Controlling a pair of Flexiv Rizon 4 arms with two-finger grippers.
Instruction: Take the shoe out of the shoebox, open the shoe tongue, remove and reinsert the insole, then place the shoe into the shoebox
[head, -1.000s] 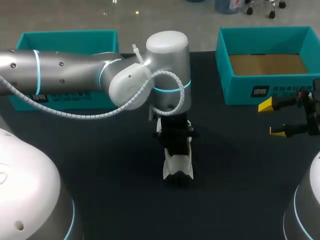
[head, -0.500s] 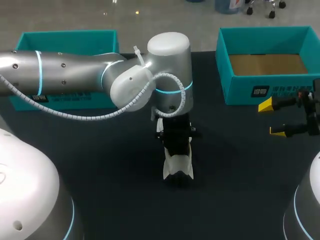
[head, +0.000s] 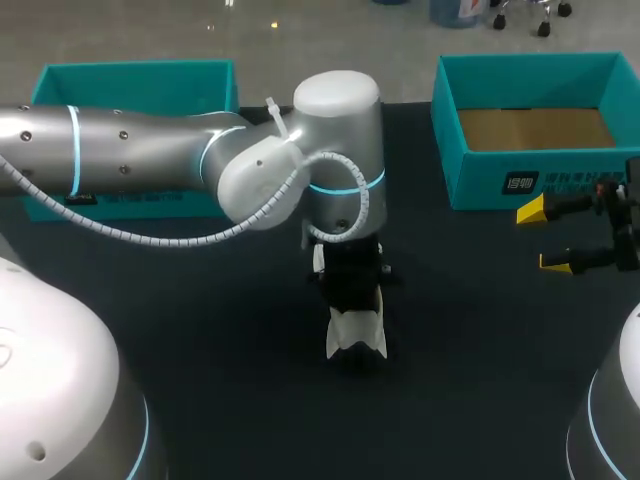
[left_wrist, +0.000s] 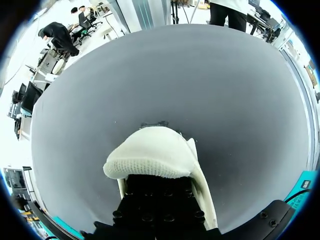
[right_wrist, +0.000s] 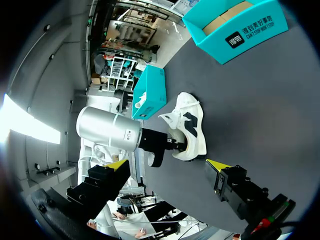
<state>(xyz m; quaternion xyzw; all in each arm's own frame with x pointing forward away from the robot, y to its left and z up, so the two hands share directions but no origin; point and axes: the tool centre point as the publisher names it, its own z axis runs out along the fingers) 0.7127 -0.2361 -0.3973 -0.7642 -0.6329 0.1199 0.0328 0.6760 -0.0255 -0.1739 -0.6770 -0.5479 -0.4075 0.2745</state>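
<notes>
White shoe (head: 356, 336) seen resting mid-counter (head: 200, 330), well apart from the teal shoebox (head: 500, 180) at the far right, left tool (head: 352, 282) placed over the shoe's opening, its grip not discernible, right tool (head: 546, 238) held wide open, empty, near the shoebox

This looks like a robotics lab. A silver left arm (head: 130, 150) and a right arm (head: 615, 420) stand at a black table (head: 200, 330). An open teal shoebox (head: 500, 180) sits far right and a teal box (head: 130, 78) far left.
</notes>
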